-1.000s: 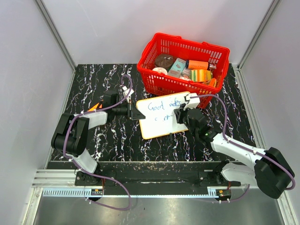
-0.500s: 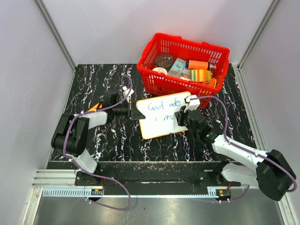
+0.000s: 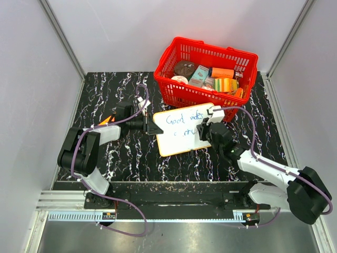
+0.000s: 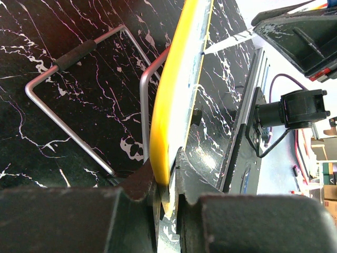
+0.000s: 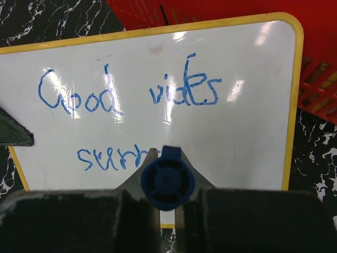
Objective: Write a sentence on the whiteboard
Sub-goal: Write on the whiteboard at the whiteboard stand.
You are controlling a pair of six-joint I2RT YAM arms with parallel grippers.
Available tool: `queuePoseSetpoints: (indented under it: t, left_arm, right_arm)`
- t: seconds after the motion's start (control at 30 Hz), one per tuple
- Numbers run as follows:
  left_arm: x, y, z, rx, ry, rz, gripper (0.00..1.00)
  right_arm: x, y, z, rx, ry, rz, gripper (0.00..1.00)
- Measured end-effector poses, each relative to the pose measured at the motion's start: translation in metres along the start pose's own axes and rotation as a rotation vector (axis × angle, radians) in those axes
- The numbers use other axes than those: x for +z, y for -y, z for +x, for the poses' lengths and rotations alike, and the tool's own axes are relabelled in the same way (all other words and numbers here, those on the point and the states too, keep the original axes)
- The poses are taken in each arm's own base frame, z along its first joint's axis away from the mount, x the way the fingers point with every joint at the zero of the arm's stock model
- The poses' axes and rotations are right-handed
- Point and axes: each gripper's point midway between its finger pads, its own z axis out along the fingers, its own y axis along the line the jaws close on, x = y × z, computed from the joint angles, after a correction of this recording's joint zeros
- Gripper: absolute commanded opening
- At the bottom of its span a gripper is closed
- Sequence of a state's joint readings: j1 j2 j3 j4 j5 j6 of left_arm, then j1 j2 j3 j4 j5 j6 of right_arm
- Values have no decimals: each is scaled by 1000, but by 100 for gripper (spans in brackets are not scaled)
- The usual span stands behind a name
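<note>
Whiteboard [image 3: 176,146] sits mid-table [image 3: 105,95], just in front of red basket [image 3: 200,96]. Sentence [image 5: 131,95] in blue: "Good" + 2nd word on top line; lower line partial, illegible to me. L gripper [image 4: 167,182] is pinched onto board's yellow edge. R gripper [image 3: 204,130] is clamped around blue marker [image 5: 167,182], over lower line.

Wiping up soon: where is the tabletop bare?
Bare black marble tabletop: the far-left corner beside the red plastic basket, and the near strip between the yellow-rimmed whiteboard and the arm bases. The centre is crowded: left fingers clamp the whiteboard, right fingers hold a blue marker over it.
</note>
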State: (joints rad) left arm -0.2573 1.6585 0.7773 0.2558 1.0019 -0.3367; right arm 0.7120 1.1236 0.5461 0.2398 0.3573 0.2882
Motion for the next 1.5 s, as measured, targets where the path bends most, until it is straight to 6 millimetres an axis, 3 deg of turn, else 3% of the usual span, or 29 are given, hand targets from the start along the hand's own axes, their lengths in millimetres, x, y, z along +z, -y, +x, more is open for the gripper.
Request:
queuePoseSetpoints:
  t: [0.63,0.97,1.3,1.5]
  left_arm:
    - [0,0,0,1,0,0,0]
    - [0,0,0,1,0,0,0]
    - [0,0,0,1,0,0,0]
    - [0,0,0,1,0,0,0]
  right_arm:
    - [9,-7,-18,6,38,5,0]
    - [-12,-6,-52,43,142,-9,0]
    - [-2,2,-26,14,76,29,0]
    - [1,3,-21,8,62,36,0]
